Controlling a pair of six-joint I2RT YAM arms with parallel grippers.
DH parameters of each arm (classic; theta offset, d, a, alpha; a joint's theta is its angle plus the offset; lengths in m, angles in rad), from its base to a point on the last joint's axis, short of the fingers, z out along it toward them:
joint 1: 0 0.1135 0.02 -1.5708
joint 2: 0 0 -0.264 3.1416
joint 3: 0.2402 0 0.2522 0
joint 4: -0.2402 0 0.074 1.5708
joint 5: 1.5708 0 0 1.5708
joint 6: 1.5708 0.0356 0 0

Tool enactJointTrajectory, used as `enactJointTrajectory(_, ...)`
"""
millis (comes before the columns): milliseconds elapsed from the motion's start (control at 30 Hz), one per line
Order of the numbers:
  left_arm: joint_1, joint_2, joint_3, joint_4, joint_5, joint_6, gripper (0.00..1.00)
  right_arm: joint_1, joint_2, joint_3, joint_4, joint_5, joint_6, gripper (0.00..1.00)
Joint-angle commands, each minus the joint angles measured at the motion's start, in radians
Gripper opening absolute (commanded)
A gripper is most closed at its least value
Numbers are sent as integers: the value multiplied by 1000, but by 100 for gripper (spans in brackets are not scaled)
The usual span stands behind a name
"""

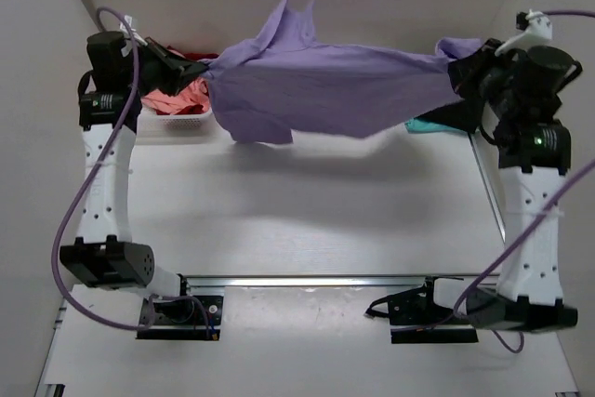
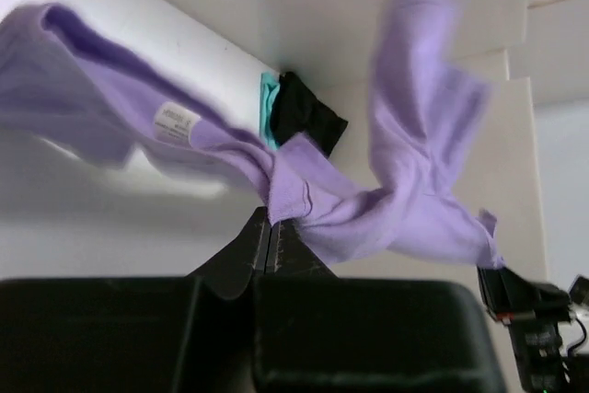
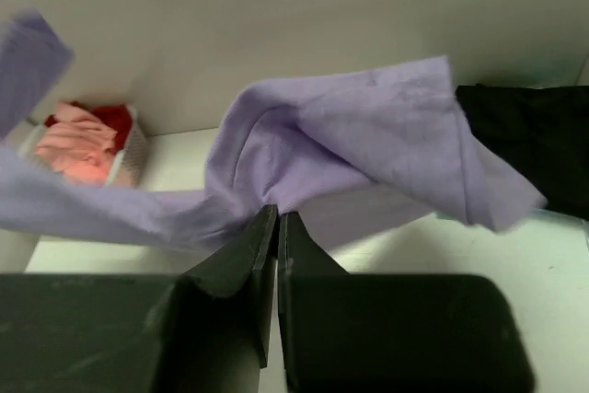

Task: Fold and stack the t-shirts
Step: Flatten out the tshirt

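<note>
My left gripper (image 2: 270, 227) is up at the far left, raised off the surface (image 1: 307, 220). It is pressed together on a bunched edge of the lavender shirt (image 1: 316, 90). In the left wrist view the cloth is pinched right at the tips. A white label (image 2: 175, 121) shows on the fabric to the left of the pinch.

Near that gripper, in the far left corner, is the white mesh basket (image 1: 181, 121). It holds a crumpled salmon-pink shirt (image 3: 78, 144) with a red shirt (image 3: 115, 117) behind it.

The lavender shirt hangs in the air, stretched between both grippers across the far side of the surface. Its shadow falls on the surface below. I can't see it touching down anywhere. One loose end sticks up near the left-middle, and the lower edge sags lowest on the left. The cloth narrows toward the right end.

My right gripper (image 3: 276, 223) is up at the far right, also pressed together, pinching the shirt's other end. The right wrist view shows cloth gathered at the tips and a flap drooping to the right.

Near that gripper, in the far right corner, a black shirt (image 3: 534, 135) lies on the surface. A teal shirt (image 1: 423, 125) shows at its edge. I can't tell how neatly either one is folded.
</note>
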Motion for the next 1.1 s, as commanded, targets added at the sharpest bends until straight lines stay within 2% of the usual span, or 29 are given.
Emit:
enactJointTrajectory(0,14,-128,-137,2,-32,-16,0,-74,-85,-133,-14,-64,33,0)
enactJointTrajectory(100,-26,-283,-406,60,0,-48,0,-82,-184,-313,-35,-91,35,0)
enactJointTrajectory(167,-45,-375,-694,125,-2,-85,0,-73,-242,-475,-49,-123,52,0)
enactJointTrajectory(200,-87,-420,-818,166,4,-105,0,-67,-279,-524,-58,-128,77,1)
enactJointTrajectory(300,-100,-483,-1017,133,38,-87,0,-22,-348,-747,-89,-133,134,0)
enactJointTrajectory(433,-69,-531,-1158,12,25,25,0,27,-414,-893,-188,-101,180,1)
enactJointTrajectory(467,-65,-538,-1177,-4,11,50,4,26,-409,-935,-199,-102,174,0)
enactJointTrajectory(500,-63,-543,-1216,-7,15,60,21,21,-414,-974,-218,-110,179,0)
enactJointTrajectory(567,-75,-546,-1263,11,12,59,45,10,-411,-1023,-244,-121,145,0)
enactJointTrajectory(600,-89,-557,-1278,30,15,42,52,10,-414,-1041,-259,-105,141,0)
enactJointTrajectory(700,-108,-575,-1286,64,-2,-4,64,7,-411,-1095,-285,-93,121,0)
enactJointTrajectory(833,-175,-551,-1217,64,-9,-73,67,24,-408,-1149,-281,-81,116,0)
enactJointTrajectory(1000,-422,-419,-1160,195,-117,-212,66,81,-376,-1129,-256,-70,127,1)
enactJointTrajectory(1067,-485,-362,-1122,225,-156,-222,66,101,-360,-1115,-236,-67,127,0)
